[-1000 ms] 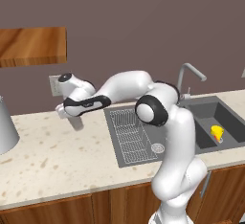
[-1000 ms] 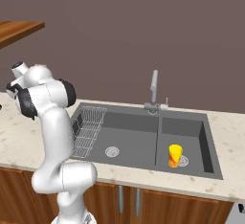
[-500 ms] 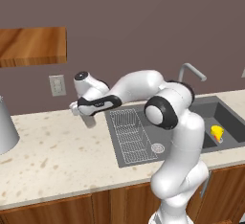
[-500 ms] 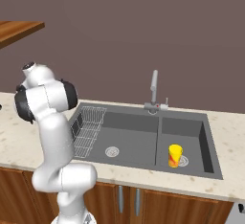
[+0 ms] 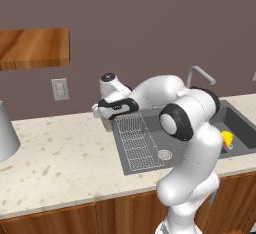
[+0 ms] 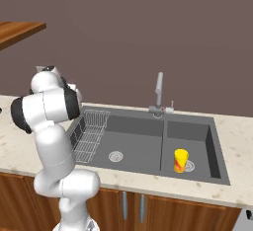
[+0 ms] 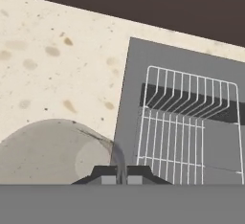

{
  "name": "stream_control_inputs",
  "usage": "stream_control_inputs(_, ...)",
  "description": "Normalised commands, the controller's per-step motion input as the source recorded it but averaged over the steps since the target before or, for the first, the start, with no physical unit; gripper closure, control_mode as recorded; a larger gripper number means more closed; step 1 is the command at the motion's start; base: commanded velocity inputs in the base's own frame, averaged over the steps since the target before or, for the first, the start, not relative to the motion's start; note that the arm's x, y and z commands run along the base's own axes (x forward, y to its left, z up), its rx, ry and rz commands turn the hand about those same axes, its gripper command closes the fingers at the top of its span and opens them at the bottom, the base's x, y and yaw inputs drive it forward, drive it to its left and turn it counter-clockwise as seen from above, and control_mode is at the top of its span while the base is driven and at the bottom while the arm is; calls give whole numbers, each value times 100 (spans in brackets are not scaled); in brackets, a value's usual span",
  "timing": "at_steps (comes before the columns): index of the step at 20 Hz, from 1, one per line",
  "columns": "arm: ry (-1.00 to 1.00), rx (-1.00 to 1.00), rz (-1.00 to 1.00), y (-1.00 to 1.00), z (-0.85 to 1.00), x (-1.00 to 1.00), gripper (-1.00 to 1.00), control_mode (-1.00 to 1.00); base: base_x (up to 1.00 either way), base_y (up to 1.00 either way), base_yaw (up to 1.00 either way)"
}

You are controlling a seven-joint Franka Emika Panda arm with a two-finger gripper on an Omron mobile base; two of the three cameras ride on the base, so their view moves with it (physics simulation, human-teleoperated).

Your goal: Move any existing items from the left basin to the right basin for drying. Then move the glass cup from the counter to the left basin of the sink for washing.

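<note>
Countertop (image 5: 65, 153) of beige speckled stone carries everything here, running along the dark wall over wooden cabinets, with the dark grey sink (image 6: 148, 168) sunk into it and a grey curved faucet (image 6: 158, 93) at the sink's back edge. Within the sink, the wider left basin (image 6: 133, 148) holds a white wire rack (image 5: 136, 143) and a round drain; the narrower right basin (image 6: 197, 138) has its own drain, and the yellow red-banded cup (image 6: 181, 160) stands upright there, near the basin's front edge. At the counter's far left edge in the left base view sits a large grey cone-shaped object (image 5: 6, 133). My arm reaches out over the sink's left rim. My gripper (image 7: 121, 174) is clamped on the glass cup (image 7: 52, 151), fingers pinching its rim, the grey translucent tumbler hanging over the counter just beside the sink's left edge.
</note>
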Motion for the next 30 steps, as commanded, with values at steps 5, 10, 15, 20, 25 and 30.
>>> stream_control_inputs(5, 0, 4, -3, -71, 9, 0, 100, -100, 0, 0, 0)
stream_control_inputs(10, 0, 4, -3, -69, 4, 0, 100, -100, 0, 0, 0)
stream_control_inputs(15, 0, 5, -3, -69, 0, 0, 100, -100, 0, 0, 0)
stream_control_inputs(20, 0, 5, -3, -65, 0, 0, 100, -100, 0, 0, 0)
stream_control_inputs(25, 0, 5, -3, -60, -1, 0, 100, -100, 0, 0, 0)
stream_control_inputs(30, 0, 5, -3, -57, -4, 0, 100, -100, 0, 0, 0)
